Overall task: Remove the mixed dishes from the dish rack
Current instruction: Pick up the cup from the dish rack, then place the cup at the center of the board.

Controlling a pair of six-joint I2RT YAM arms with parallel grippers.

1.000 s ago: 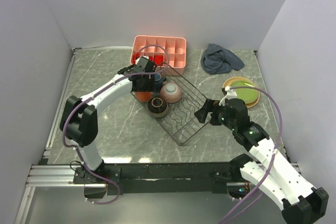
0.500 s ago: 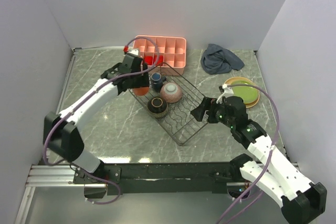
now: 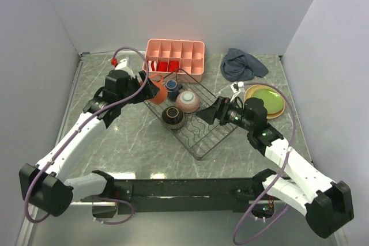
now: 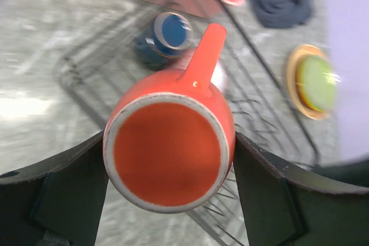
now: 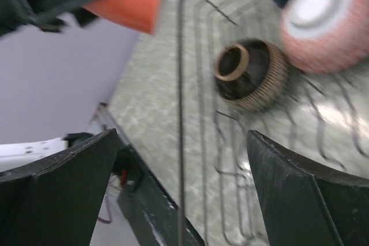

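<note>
Orange mug (image 4: pixel 170 154) pinched in left hand (image 3: pixel 149 89) over dish rack (image 3: pixel 209 137) edge (right hand (image 3: pixel 206 113) spread).

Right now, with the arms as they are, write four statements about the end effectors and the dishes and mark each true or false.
1. The left end effector is shut on the orange mug. True.
2. The right end effector grips the dark-brown bowl. False: it is open and empty above the dish rack, and that bowl sits in the rack.
3. The dark-blue cup sits in the rack next to the pinkish bowl. True.
4. The plates stand upright in the rack's slots. False: they lie stacked on the table, to the right of the rack.
</note>
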